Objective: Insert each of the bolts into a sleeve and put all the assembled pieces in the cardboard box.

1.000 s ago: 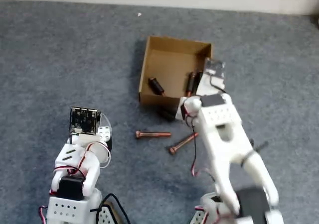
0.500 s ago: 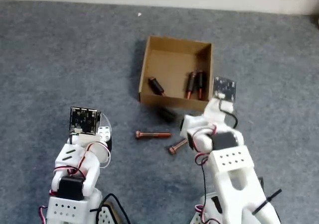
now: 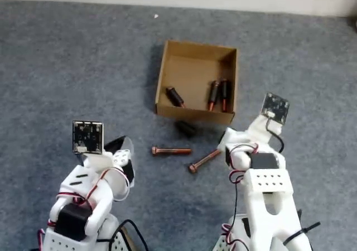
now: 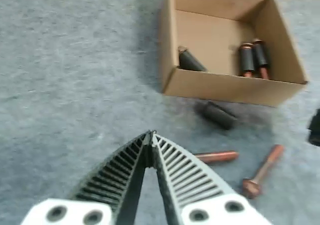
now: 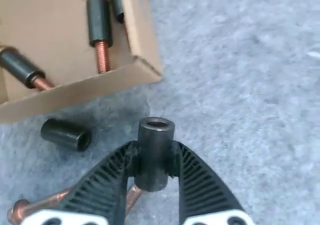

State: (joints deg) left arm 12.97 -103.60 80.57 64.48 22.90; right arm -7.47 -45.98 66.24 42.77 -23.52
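Right jaws are pinching a black sleeve around its middle, its bore end sticking out past the tips. They are hanging over the grey desk, just off the near right corner of the box. Left jaws are pressed together, gripping nothing, and pointing toward the box from the near left side. The left arm is sitting close to one of the bolts.

The box is sitting open-topped with three assembled pieces lying inside. The left piece is near the left wall. The middle piece and right piece are lying side by side by the right wall.

A loose sleeve is lying on its side just outside the box's front wall. Two bare bolts are lying on the desk nearer the arms. The first bolt is running roughly parallel to the front wall. The second bolt is angled and apart from the first, close to the right arm.
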